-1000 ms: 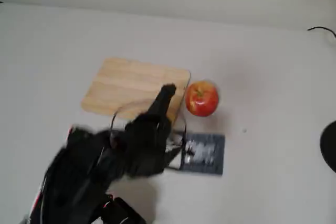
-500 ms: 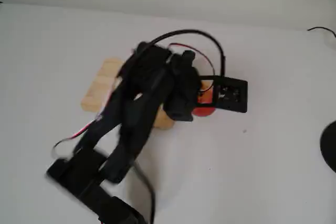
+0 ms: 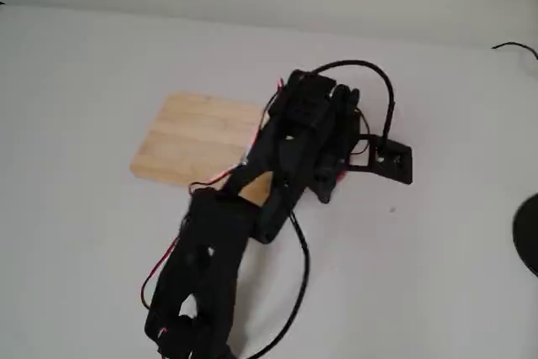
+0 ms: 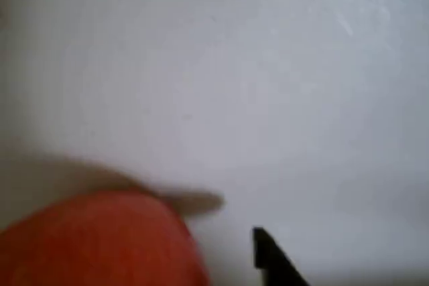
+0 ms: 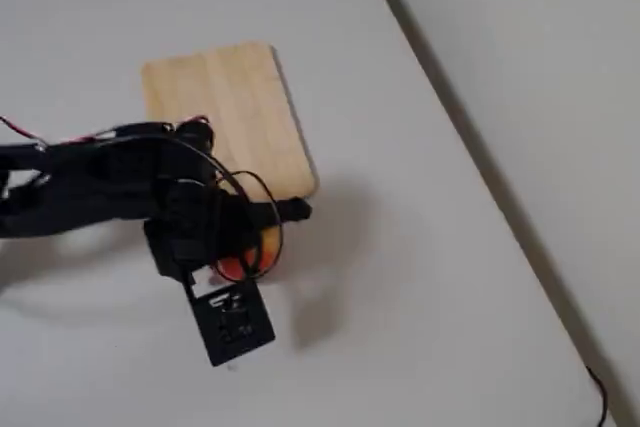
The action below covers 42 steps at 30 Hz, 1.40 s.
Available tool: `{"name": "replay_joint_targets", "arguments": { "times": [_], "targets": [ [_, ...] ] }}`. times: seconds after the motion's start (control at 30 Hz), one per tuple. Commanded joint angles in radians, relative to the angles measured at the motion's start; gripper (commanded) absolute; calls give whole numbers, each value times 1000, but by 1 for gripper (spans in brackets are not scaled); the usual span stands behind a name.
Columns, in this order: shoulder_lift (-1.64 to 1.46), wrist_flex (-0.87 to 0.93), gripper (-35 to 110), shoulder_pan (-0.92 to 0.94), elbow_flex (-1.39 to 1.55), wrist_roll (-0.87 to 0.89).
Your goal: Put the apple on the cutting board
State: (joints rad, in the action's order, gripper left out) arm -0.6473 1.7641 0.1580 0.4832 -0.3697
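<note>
White desk (image 3: pixel 437 258) under plain light carries everything I have to work with. I count one apple (image 5: pixel 240 259) and one cutting board (image 3: pixel 189 136). My claw (image 5: pixel 262 237) hangs right over the apple, which sits on the bare desk just off the board's corner, not on the wood. In the wrist view the apple (image 4: pixel 100 242) bulges red at the bottom edge beside one dark fingertip (image 4: pixel 271 259). How wide the claw stands, or whether it grips, I cannot tell. By my reckoning the grasp, lift and placing all remain.
</note>
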Motion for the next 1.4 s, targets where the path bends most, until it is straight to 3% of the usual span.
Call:
{"name": "replay_joint_targets", "arguments": {
  "times": [0.0,0.13,0.5,0.9,1.37],
  "targets": [
    [6,32,70,-18,-123,-3],
    [14,35,59,-38,-123,-2],
    [64,32,1,-81,-143,8],
    [-140,54,0,-155,-172,58],
    [-325,60,0,-506,-146,181]
  ]
}}
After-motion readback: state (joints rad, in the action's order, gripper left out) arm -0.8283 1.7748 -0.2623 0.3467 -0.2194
